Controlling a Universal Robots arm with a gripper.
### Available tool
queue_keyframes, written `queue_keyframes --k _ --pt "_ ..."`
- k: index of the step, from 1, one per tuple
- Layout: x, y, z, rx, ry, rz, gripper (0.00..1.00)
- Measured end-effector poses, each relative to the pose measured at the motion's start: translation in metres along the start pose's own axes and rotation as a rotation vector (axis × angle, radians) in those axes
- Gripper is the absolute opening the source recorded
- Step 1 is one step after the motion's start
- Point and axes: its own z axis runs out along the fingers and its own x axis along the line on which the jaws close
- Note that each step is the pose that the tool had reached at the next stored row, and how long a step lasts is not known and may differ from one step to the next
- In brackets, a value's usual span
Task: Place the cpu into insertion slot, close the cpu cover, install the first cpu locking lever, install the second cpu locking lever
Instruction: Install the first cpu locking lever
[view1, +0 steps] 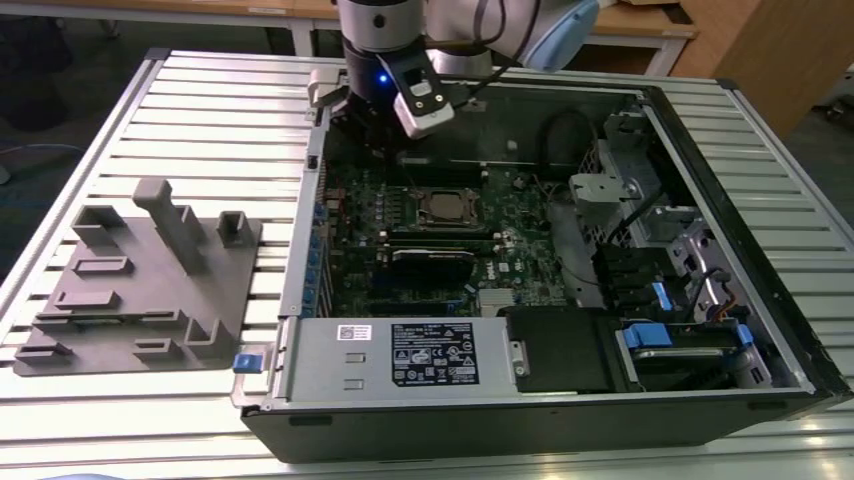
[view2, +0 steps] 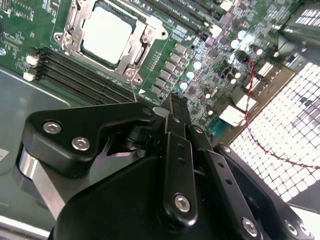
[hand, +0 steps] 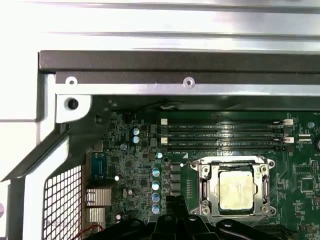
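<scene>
Silver-grey cpu (hand: 237, 189) in the insertion slot (hand: 200, 212), under the lowered cpu cover (hand: 235, 164), toward the case (view1: 694, 150) edge nearest the fingers (view2: 176, 106). Locking levers (view2: 133, 90): latched or not, cannot tell. Fingers pressed together, empty, near the slot.

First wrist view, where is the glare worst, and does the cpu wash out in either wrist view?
First wrist view: the slatted table beyond the case is blown out white, while the cpu keeps a yellowish tone. Second wrist view: the cpu glares almost white.
</scene>
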Motion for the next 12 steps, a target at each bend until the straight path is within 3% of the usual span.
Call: queue_keyframes --k 8,12 --pt "0.0069 0.0043 0.0058 -0.0084 -0.0002 0.01 0.11" --pt "0.0079 0.0057 0.0072 -0.0417 0.0004 0.012 0.11"
